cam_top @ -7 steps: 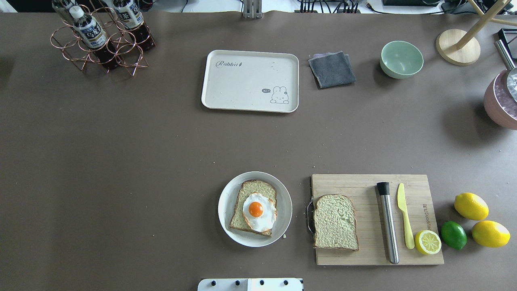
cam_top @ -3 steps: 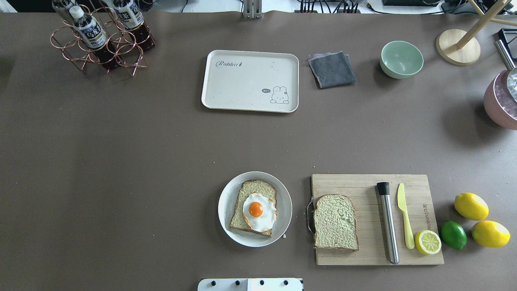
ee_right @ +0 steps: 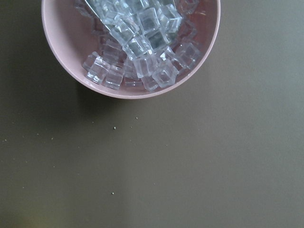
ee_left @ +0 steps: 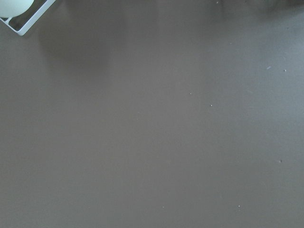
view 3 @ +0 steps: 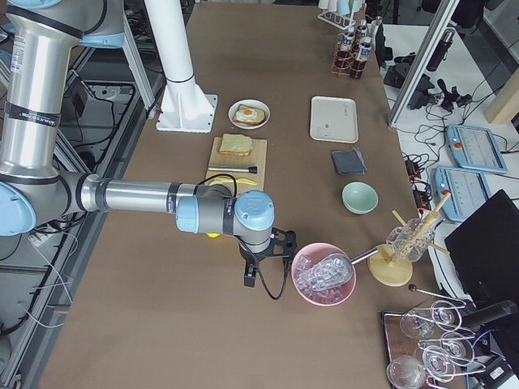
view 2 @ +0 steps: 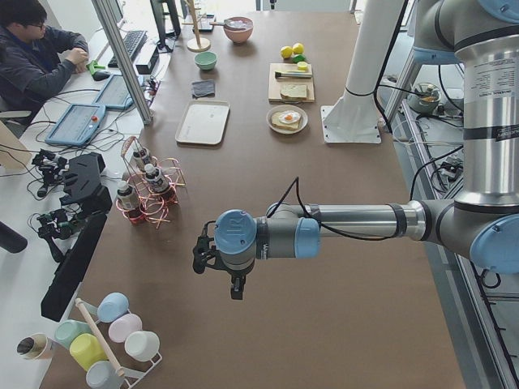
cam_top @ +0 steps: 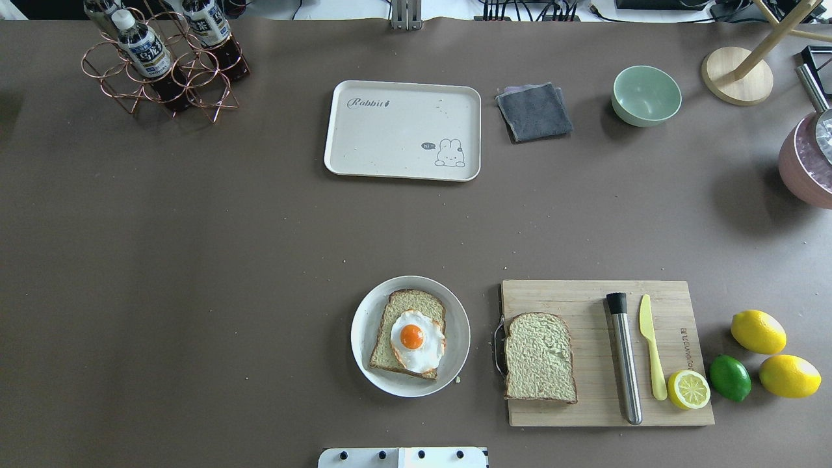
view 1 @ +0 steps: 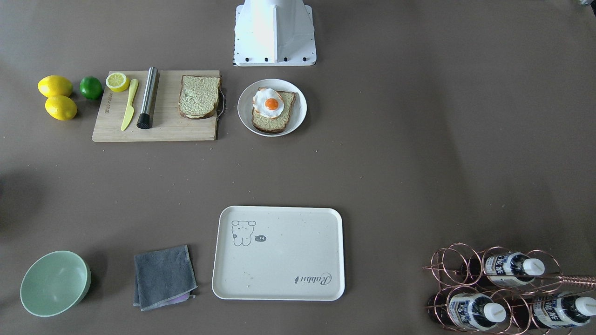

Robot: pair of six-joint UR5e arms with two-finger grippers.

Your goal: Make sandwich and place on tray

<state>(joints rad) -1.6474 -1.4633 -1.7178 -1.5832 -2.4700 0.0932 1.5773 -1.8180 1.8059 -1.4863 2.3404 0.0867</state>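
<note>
1. Two halves and no sandwich yet. The loose bread slice point(cam_top: 541, 356) lies flat on the cutting board point(cam_top: 585, 302). The egg-topped slice point(cam_top: 408, 333) sits on the plate point(cam_top: 459, 338) just beside the board. The tray point(cam_top: 403, 130) waits bare, well apart from both.
2. The right claw point(view 3: 251, 279) hangs at the table's right end, over bare tabletop just beside the ice bowl point(ee_right: 59, 57). Spread or pressed together? Cannot tell, as only a side view catches it.
3. The left claw point(view 2: 236, 289) hangs way out at the opposite end over bare table. Its jaws cannot be read either.
4. Here's the relation that matters. From the right claw, the loose slice lies inward along the table, at the board's far end from that claw. The left claw is much farther off, so I judge the right arm nearer.
5. The slice's long axis runs toward and away from the robot, rounded crust pointing away, so a pinch would likely go across its shorter width.
6. Beyond the slice, further from the right claw, comes the plate, so the carry likely runs on inward.
</note>
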